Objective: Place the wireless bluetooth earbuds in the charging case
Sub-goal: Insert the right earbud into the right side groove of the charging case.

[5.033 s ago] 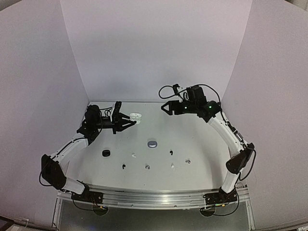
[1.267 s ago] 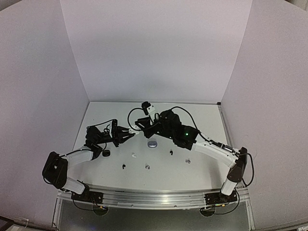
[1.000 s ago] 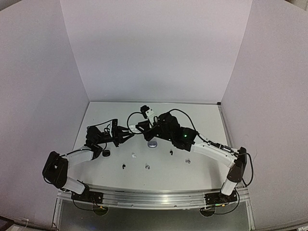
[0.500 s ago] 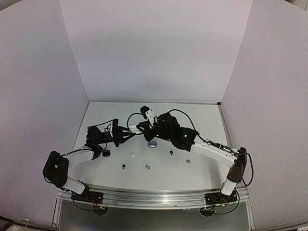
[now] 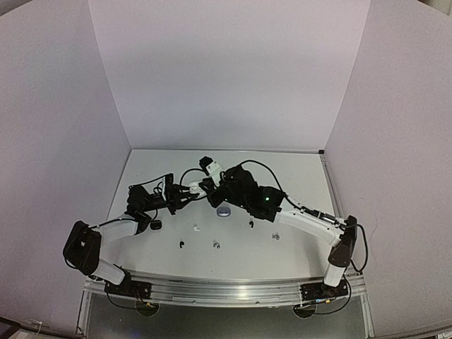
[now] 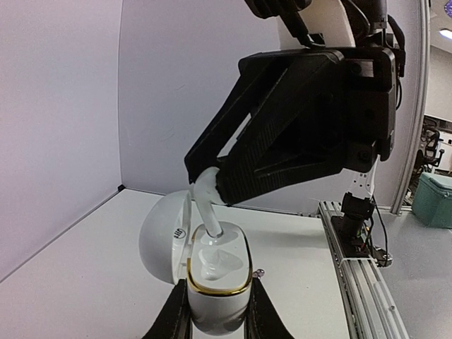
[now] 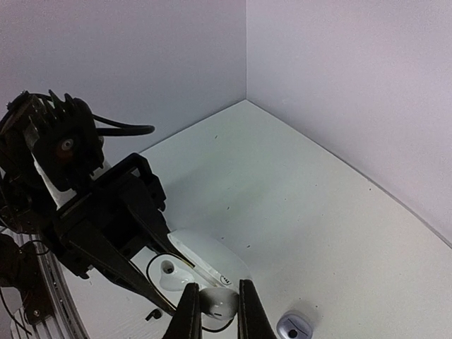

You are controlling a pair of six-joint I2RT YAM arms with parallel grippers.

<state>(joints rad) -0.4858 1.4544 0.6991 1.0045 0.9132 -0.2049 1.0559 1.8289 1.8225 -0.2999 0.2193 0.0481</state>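
My left gripper (image 6: pixel 217 315) is shut on the base of a white charging case (image 6: pixel 216 282) with a gold rim. It holds the case upright above the table, with the lid (image 6: pixel 164 236) swung open. My right gripper (image 7: pixel 217 312) is shut on a white earbud (image 7: pixel 217 302). The earbud's stem (image 6: pixel 205 210) reaches down into the case's far socket, and the near socket shows bare. In the top view the two grippers meet at the white case (image 5: pixel 193 188). Loose earbuds lie nearer the arm bases: a white one (image 5: pixel 195 227), black ones (image 5: pixel 181 244) (image 5: pixel 250 224) and greyish ones (image 5: pixel 216 244) (image 5: pixel 275 236).
A grey case (image 5: pixel 224 211) sits on the table just below the right gripper and also shows in the right wrist view (image 7: pixel 294 327). A black case (image 5: pixel 155 225) lies by the left forearm. White walls close off the back and both sides.
The right arm has swung left and down to the left gripper, bringing the white earbud onto the open case. The left gripper has moved a little toward the arm bases, holding the case.
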